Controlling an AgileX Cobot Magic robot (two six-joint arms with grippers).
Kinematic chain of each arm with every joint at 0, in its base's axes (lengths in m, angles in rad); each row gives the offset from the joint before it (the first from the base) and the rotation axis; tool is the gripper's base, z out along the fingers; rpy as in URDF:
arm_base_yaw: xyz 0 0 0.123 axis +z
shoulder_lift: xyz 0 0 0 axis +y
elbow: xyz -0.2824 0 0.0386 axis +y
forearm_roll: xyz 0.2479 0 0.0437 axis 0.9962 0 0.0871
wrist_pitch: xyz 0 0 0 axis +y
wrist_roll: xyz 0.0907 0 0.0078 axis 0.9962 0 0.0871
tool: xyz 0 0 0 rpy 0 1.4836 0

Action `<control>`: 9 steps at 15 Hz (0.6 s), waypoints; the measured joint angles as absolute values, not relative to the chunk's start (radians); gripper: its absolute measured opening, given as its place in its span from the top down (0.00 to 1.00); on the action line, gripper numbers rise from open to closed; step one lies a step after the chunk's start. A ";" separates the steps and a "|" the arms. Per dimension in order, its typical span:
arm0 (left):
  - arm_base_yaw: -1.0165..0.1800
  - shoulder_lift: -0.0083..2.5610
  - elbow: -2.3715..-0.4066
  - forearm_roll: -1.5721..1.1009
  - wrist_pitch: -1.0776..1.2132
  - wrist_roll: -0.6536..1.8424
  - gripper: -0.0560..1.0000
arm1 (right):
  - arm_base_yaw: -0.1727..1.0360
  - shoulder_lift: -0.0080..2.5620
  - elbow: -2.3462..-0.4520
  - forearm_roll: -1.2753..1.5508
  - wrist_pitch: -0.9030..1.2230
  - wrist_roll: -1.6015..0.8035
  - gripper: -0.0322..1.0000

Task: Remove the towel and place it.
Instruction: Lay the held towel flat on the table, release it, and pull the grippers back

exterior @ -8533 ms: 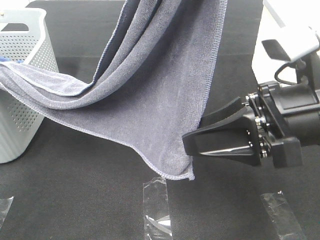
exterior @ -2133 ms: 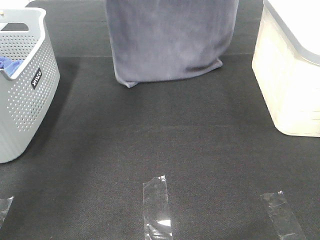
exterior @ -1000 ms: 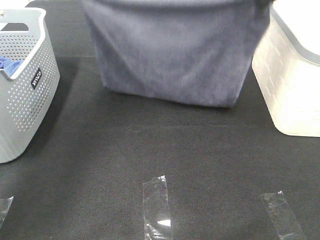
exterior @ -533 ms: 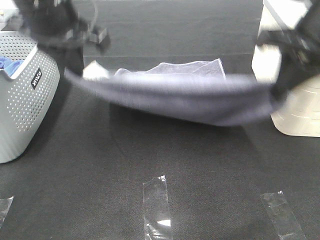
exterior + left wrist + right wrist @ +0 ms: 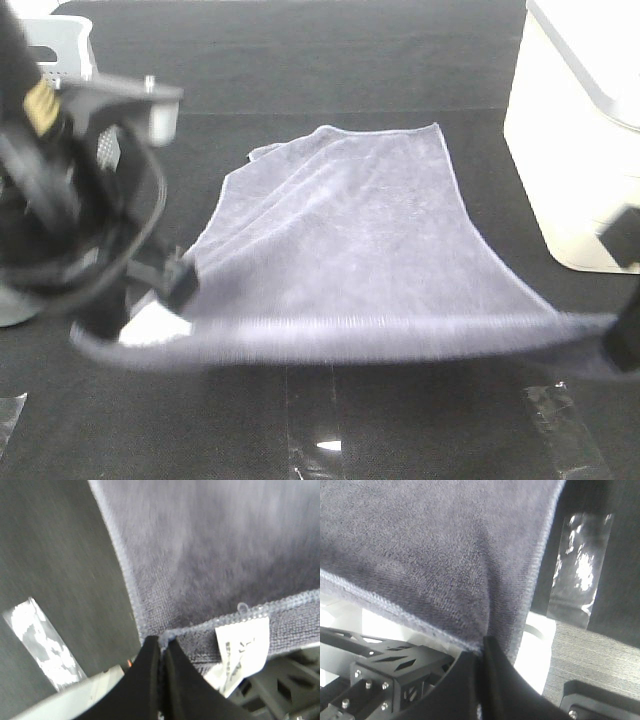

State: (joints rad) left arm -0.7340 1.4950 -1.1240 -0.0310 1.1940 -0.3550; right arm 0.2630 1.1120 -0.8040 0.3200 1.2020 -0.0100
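Lowering towel [image 5: 360, 230] onto surface [image 5: 350, 60]: far half down flat, no longer hanging between the arms; near hem raised, pinched at both corners in fully closed jaws of left gripper [image 5: 161, 642] and right gripper [image 5: 482, 642]. Nearly placed, pending release.

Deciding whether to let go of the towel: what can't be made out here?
1. Towel: near hem motion-blurred in exterior high; table contact unclear.
2. Basket: exterior high, mostly behind left arm.
3. Right gripper: cut off by exterior high's right edge.
4. Tag print: blurred, left wrist.
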 joint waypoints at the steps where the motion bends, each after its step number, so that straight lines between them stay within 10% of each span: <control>1: -0.768 1.480 -1.087 -0.035 1.194 -0.385 0.95 | 0.263 1.082 -0.777 0.326 1.202 -0.008 0.97; 9: -0.970 1.467 -0.902 -0.106 1.142 -0.560 0.95 | 0.263 1.000 -0.570 0.366 1.207 0.013 0.97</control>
